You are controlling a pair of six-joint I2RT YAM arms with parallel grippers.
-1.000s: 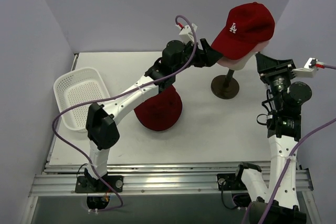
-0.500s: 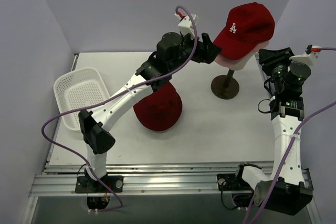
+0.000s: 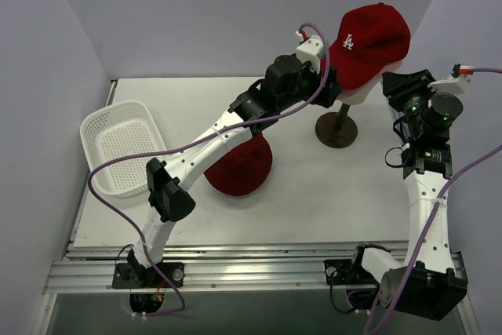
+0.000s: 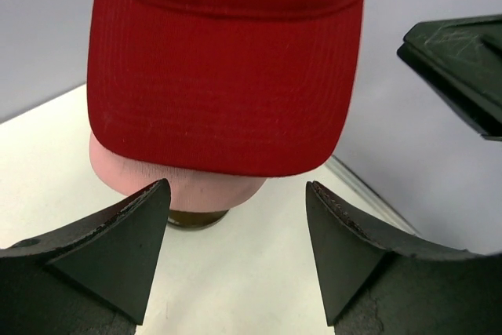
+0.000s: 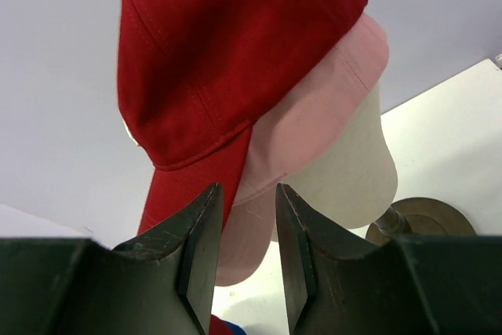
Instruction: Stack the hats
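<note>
Far left, the white mesh basket point(image 3: 118, 147) isn't in play. The dark red bucket hat point(image 3: 239, 166) sits on the table point(image 3: 314, 194), left of center. The left gripper point(image 4: 235, 241) has jaws wide apart at the red cap point(image 4: 223, 68), just under its brim. That one sits over the pink cap point(image 5: 314, 107) on the mannequin head point(image 5: 353, 178). The right gripper point(image 5: 247, 233) shows a narrow gap and holds nothing. Guessing 2 are stacked; next, nudge forward and pinch the brim.

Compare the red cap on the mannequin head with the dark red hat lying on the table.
The red cap sits high on the mannequin head, over a pink cap; the dark red hat lies low on the table. The red cap has a white logo and a peak; the dark red hat looks round and shows no logo. Both are soft red fabric.
</note>
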